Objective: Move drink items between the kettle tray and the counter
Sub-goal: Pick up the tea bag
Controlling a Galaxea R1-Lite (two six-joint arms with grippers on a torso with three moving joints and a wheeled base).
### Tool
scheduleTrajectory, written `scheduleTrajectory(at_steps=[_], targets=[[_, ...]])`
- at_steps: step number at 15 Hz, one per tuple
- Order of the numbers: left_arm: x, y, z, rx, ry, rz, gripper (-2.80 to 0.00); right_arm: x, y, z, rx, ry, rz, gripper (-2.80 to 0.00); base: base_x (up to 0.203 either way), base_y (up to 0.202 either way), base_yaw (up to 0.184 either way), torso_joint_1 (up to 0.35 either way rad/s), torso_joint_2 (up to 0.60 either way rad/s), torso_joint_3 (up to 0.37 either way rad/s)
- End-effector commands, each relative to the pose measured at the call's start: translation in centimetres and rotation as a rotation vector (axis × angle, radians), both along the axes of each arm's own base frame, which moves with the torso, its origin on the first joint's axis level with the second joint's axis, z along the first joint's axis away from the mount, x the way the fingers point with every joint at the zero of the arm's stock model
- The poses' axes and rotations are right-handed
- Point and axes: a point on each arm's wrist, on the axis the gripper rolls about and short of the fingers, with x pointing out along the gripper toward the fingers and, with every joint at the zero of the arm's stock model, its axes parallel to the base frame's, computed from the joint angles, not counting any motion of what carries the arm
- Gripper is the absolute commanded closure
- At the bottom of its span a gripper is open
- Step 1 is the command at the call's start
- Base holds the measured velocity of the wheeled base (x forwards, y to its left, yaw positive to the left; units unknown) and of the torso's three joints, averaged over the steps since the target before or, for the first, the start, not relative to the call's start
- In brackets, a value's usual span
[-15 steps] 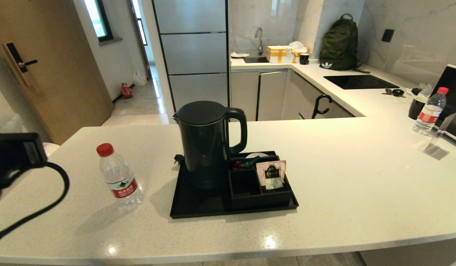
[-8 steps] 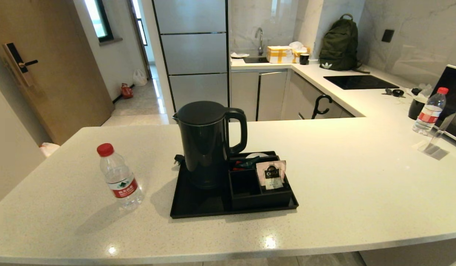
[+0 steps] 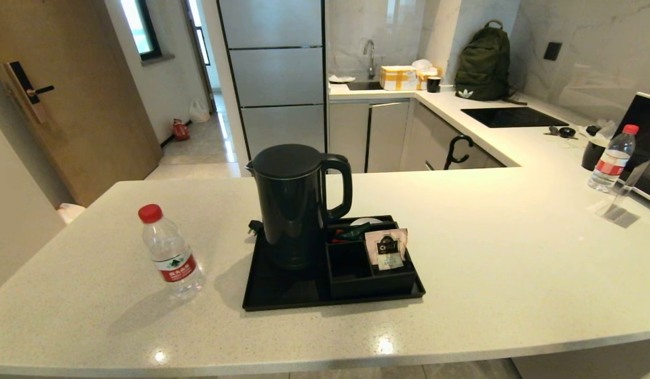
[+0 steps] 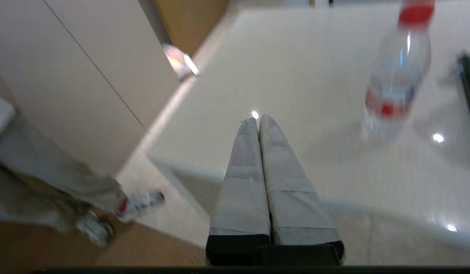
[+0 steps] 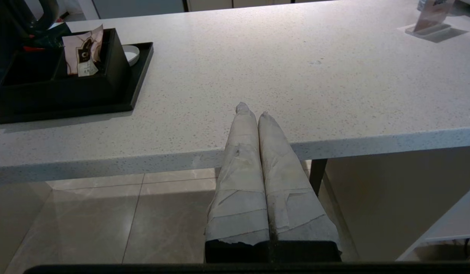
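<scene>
A clear water bottle [image 3: 169,252] [image 4: 396,76] with a red cap stands on the white speckled counter [image 3: 503,263], left of the black kettle tray [image 3: 282,295]. The tall black kettle [image 3: 293,202] stands on the tray's left half. A pinkish tea sachet [image 3: 386,248] [image 5: 82,55] leans upright in the tray's black compartment box [image 3: 356,273]. Neither gripper shows in the head view. My left gripper [image 4: 258,118] is shut and empty near the counter's left corner, short of the bottle. My right gripper [image 5: 252,110] is shut and empty at the counter's front edge, right of the tray.
A second water bottle [image 3: 612,158], a small black cup [image 3: 593,152] and a clear stand [image 3: 617,208] sit at the far right of the counter. A green backpack [image 3: 482,63] and a sink lie on the back counter. A white cabinet side [image 4: 67,83] stands left of the counter.
The left arm and its cable, which showed at the left edge of the head view one second ago, have dropped out of that view. Bottle, kettle and sachet have not moved.
</scene>
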Motion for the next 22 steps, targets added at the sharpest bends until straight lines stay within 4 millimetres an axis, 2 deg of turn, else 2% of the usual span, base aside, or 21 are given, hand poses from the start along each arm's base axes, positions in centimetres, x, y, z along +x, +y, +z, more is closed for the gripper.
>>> scheduleTrajectory(at_steps=[1,3,5,6,8,10,22], targets=[[-4.2,0.0,-3.8,-0.031,-0.083,-0.018,0.00,0.0,0.0,0.0,0.000,0.001,0.000,0.00,0.000,0.000,0.000,0.000,0.00,0.000],[-4.8,-0.4,-7.6,-0.081,-0.108,-0.129,0.00,0.0,0.0,0.0,0.000,0.001,0.000,0.00,0.000,0.000,0.000,0.000,0.00,0.000],[-2.8,-0.7,-10.7,-0.122,-0.119,-0.228,0.00,0.0,0.0,0.0,0.000,0.001,0.000,0.00,0.000,0.000,0.000,0.000,0.00,0.000],[-2.0,-0.9,-11.3,-0.130,-0.190,-0.292,0.00,0.0,0.0,0.0,0.000,0.001,0.000,0.00,0.000,0.000,0.000,0.000,0.00,0.000],[-1.4,-1.3,-12.2,-0.136,-0.205,-0.466,0.00,0.0,0.0,0.0,0.000,0.001,0.000,0.00,0.000,0.000,0.000,0.000,0.00,0.000],[-1.3,-1.2,-12.7,-0.088,-0.150,-0.439,0.00,0.0,0.0,0.0,0.000,0.001,0.000,0.00,0.000,0.000,0.000,0.000,0.00,0.000],[-1.3,-1.2,-12.7,-0.123,-0.168,-0.432,0.00,0.0,0.0,0.0,0.000,0.001,0.000,0.00,0.000,0.000,0.000,0.000,0.00,0.000]])
